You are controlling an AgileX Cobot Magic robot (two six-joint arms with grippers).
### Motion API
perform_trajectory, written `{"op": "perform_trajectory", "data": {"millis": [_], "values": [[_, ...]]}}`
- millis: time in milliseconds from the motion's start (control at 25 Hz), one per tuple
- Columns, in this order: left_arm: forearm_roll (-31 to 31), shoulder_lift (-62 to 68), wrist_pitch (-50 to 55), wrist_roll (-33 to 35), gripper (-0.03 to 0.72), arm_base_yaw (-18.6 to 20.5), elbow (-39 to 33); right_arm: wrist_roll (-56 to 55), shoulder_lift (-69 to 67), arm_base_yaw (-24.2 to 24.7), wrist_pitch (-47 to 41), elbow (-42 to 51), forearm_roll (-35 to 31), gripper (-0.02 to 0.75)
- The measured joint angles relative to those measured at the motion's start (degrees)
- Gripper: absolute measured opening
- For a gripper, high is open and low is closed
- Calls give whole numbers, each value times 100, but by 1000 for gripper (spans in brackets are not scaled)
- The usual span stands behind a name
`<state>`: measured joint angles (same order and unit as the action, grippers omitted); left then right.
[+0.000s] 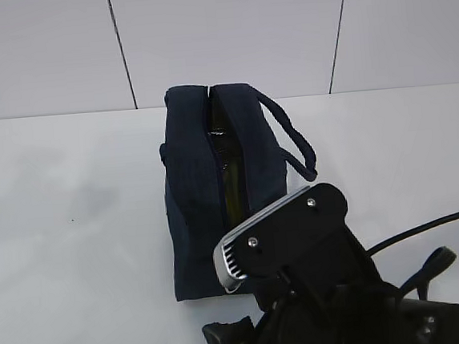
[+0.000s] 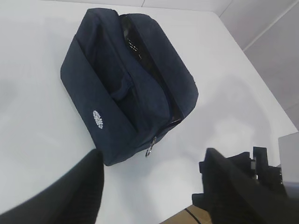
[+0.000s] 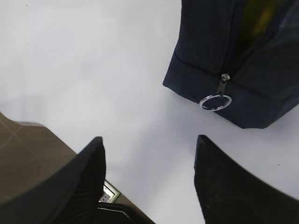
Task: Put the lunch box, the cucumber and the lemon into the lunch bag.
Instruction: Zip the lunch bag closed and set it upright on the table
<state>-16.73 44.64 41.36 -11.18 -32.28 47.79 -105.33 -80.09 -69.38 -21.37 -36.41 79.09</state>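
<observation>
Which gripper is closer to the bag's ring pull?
The right gripper: the ring pull lies just ahead of its open fingers, while the left gripper hangs farther back.

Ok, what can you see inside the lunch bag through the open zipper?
Through the gap in the lunch bag, a yellow-green patch shows in the exterior and right wrist views; it could be the lemon or the cucumber, I cannot tell. The fabric covers everything else, so the lunch box is not visible.

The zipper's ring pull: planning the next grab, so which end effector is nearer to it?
Right. The right end effector hangs open just short of the ring pull at the lunch bag end; the left end effector, also open, looks farther back.
</observation>
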Motion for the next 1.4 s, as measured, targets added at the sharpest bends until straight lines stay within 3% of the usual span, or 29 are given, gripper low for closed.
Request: {"op": "perform_trajectory", "data": {"millis": [320, 760, 1280, 1400], "values": [[0, 0, -9, 0, 466, 0, 0, -529, -444, 0, 112, 0, 478, 474], [88, 0, -11, 0, 466, 0, 0, -2101, -1197, 0, -265, 0, 2266, 474], [120, 0, -21, 0, 466, 0, 0, -2669, -1505, 0, -904, -105, 2383, 474], [120, 0, -21, 0, 466, 0, 0, -2492, -1505, 0, -704, -313, 2021, 474]]}}
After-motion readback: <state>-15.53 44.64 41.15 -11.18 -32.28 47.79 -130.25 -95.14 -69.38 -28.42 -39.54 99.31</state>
